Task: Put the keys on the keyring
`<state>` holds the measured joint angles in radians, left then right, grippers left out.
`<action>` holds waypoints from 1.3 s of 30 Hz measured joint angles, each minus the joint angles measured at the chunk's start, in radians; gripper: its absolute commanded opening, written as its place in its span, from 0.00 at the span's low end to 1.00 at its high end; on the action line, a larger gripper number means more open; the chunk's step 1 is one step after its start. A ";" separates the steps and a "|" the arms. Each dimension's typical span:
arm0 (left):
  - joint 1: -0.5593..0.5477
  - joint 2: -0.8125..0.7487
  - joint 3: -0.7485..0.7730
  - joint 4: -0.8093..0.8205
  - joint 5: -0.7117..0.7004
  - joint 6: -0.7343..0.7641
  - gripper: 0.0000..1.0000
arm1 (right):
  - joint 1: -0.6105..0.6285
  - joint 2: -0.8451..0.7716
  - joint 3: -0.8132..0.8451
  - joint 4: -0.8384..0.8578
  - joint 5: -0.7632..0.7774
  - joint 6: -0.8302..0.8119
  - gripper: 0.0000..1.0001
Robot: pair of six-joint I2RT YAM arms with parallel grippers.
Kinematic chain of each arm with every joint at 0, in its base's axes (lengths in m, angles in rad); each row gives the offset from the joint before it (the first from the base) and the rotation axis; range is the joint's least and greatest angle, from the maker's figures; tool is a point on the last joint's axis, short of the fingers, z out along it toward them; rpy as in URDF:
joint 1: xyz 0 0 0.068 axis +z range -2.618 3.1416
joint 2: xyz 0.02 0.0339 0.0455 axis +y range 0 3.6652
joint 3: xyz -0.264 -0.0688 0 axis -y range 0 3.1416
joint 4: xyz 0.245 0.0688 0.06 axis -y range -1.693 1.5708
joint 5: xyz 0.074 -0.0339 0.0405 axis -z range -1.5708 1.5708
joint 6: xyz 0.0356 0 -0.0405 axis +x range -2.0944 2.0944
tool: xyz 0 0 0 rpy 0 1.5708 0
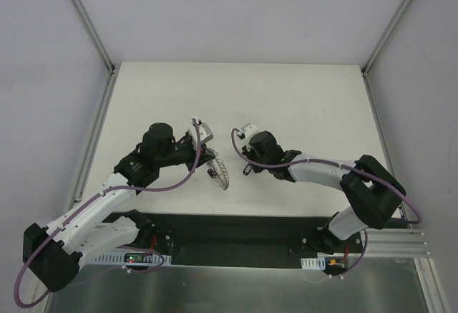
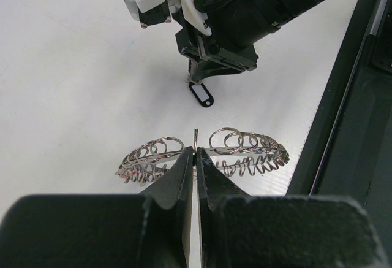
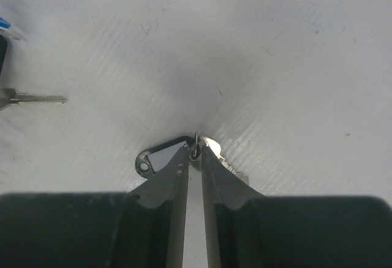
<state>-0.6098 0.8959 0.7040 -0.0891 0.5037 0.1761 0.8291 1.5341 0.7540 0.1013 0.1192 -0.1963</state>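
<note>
My left gripper [image 1: 210, 162] [image 2: 196, 153] is shut on the rim of the keyring [image 1: 221, 173] and holds it edge-on above the table. The ring's wiry silver loops [image 2: 248, 151] fan out on both sides of the fingers. My right gripper [image 1: 246, 162] [image 3: 195, 148] is part open around the small ring of a key. The key's black oblong tag [image 3: 154, 157] sticks out to the left and its silver blade [image 3: 236, 170] to the right, on the table. In the left wrist view the tag [image 2: 202, 94] lies on the table under the right gripper, a short way beyond the keyring.
A second silver key [image 3: 37, 99] lies on the white table at the left edge of the right wrist view, with a blue tag [image 3: 5, 24] above it. The black base strip [image 1: 236, 230] runs along the near edge. Grey walls enclose the table.
</note>
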 measured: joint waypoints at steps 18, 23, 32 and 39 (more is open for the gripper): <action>0.000 0.001 0.000 0.000 0.000 0.000 0.00 | 0.000 0.057 -0.010 0.037 0.000 0.010 0.14; 0.000 0.001 0.000 0.000 0.000 0.000 0.00 | 0.000 0.060 -0.010 0.045 0.000 0.010 0.14; 0.000 0.001 0.000 0.000 0.000 0.000 0.00 | 0.003 0.064 -0.007 0.044 0.016 0.010 0.07; 0.000 0.001 0.000 0.000 0.000 0.000 0.00 | 0.015 0.076 0.003 0.044 0.049 0.009 0.01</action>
<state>-0.6098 0.8970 0.7040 -0.0891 0.5037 0.1761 0.8444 1.6104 0.7574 0.1455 0.1680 -0.1871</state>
